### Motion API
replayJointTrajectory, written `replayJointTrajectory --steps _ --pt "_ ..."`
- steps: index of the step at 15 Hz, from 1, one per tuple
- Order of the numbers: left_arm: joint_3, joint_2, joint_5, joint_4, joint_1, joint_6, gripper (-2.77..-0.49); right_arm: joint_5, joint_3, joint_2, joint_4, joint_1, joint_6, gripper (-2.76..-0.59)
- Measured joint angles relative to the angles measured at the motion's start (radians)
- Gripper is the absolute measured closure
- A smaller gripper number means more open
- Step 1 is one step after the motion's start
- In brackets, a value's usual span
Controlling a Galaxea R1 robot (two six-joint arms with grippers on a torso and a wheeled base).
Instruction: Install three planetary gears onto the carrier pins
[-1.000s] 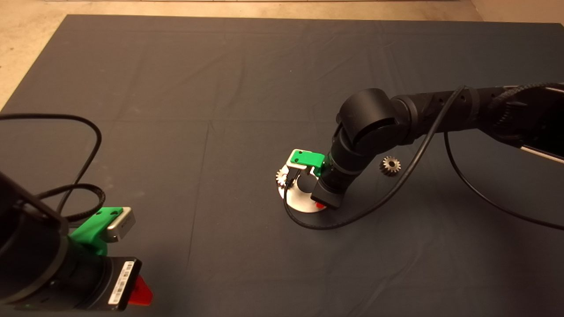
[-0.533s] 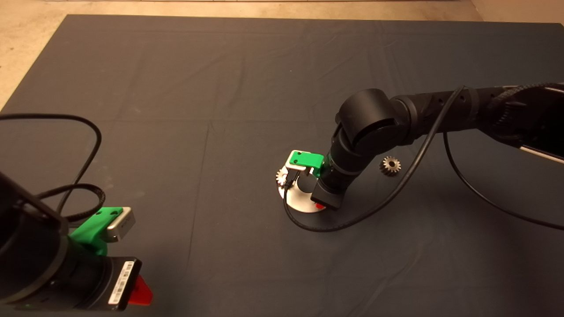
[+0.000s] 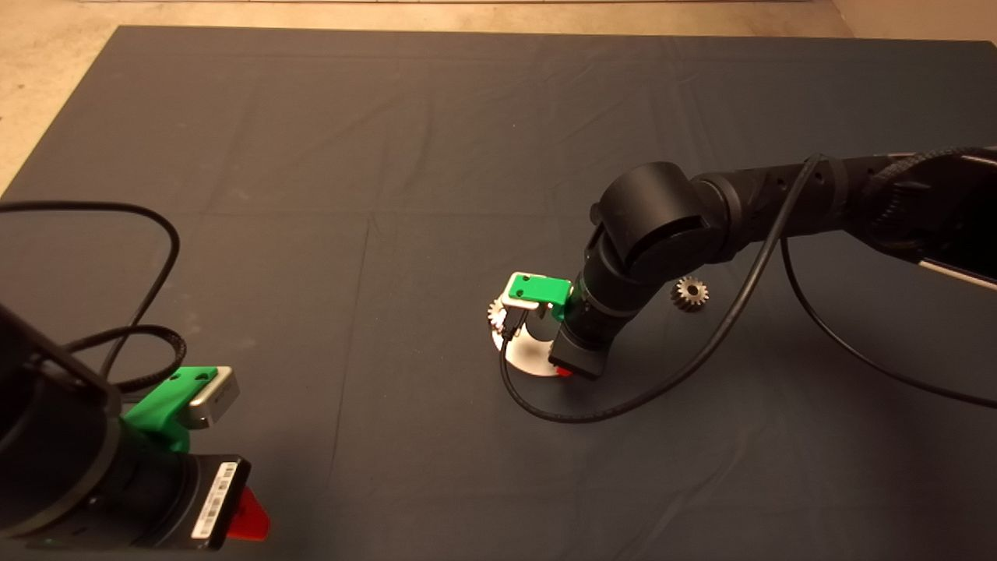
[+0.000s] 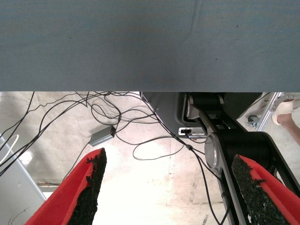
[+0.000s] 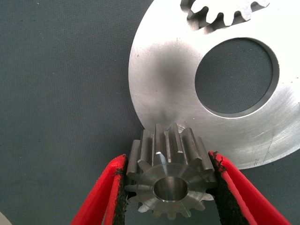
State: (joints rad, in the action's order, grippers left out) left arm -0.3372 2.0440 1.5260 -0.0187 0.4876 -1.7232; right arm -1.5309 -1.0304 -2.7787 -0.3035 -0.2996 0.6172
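1. At the head view's lower left edge, the left gripper [image 3: 248, 520] waits parked with its fingers [image 4: 91, 187] spread apart; beyond them lie the dark mat [image 4: 150, 42] and a pale floor strewn with cables [image 4: 136, 140].
2. Mid-mat, the right gripper [image 5: 168, 180] clamps a gear [image 5: 169, 176] upright at the disc [image 5: 164, 75] rim.
3. Across the disc's centre hole from this claw sits a mounted gear [image 5: 225, 11].
4. Right of the arm, a loose gear [image 3: 689, 293] lies on the mat.
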Motion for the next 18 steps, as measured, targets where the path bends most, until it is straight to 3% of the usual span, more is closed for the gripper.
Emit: replayJointTrajectory --steps 7,18 --pt "0.0 0.0 0.0 0.0 -0.008 0.0 -1.89 0.0 0.0 0.005 -0.036 0.0 -0.007 -1.12" --pt "0.0 0.0 0.0 0.0 -0.017 0.0 -1.89 0.0 0.019 0.006 -0.048 0.015 -0.022 -1.12"
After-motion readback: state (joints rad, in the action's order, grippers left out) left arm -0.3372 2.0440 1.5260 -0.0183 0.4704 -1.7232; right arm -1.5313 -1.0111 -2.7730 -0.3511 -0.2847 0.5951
